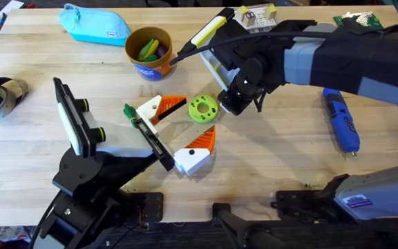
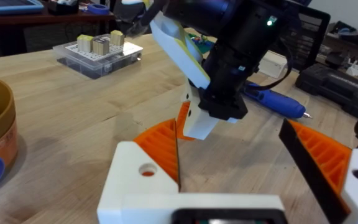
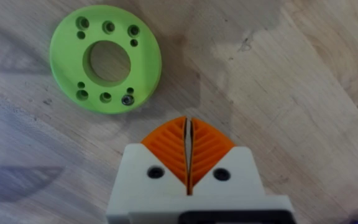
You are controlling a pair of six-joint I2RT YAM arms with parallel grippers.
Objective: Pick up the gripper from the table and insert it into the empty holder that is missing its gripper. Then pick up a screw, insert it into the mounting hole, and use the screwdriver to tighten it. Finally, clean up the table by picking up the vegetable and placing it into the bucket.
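Orange ribbed pads on my right gripper [image 3: 188, 155] meet tip to tip, pinched together with nothing between them, hovering just beside the green disc [image 3: 105, 57] at the overhead frame's centre. My left gripper [image 2: 241, 162] stands wide apart, holding nothing. The screwdriver [image 1: 341, 120] lies at the right; the bucket [image 1: 149, 52] sits upper centre.

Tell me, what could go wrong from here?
The right tool, shut, hangs close ahead of the open left tool; the two arms could bump. The green disc with a small screw in one hole lies right beside the right tool, so a nudge might shift it or shake the screw loose.
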